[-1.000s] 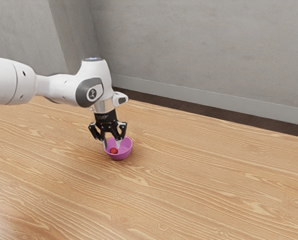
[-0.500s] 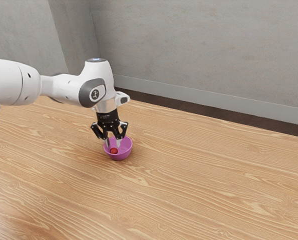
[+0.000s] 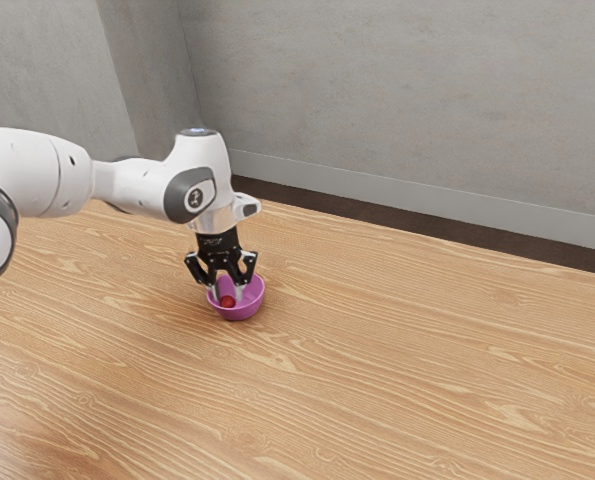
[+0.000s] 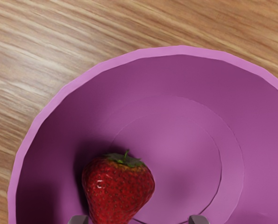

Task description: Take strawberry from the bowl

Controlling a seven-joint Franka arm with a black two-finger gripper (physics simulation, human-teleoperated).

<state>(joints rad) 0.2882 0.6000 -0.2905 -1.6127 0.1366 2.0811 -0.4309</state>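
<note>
My gripper (image 3: 228, 294) points down into the purple bowl (image 3: 245, 312), its fingers apart and reaching inside the rim. The red strawberry (image 3: 227, 302) lies in the bowl at the fingertips. In the wrist view, the strawberry (image 4: 118, 187) rests on its side against the inner wall of the bowl (image 4: 183, 50), with its green leaves showing. The tips of my gripper (image 4: 138, 220) are wide apart there, the strawberry partly between them and closer to one tip. No grip on it is visible.
The bowl stands on a wooden table (image 3: 407, 360). Behind the table's far edge runs a grey wall (image 3: 407, 100) with a pale baseboard (image 3: 377, 192).
My hand has come down lower into the bowl and shifted slightly toward the exterior view's right. The fingers remain apart, and the bowl and strawberry have stayed in place.
</note>
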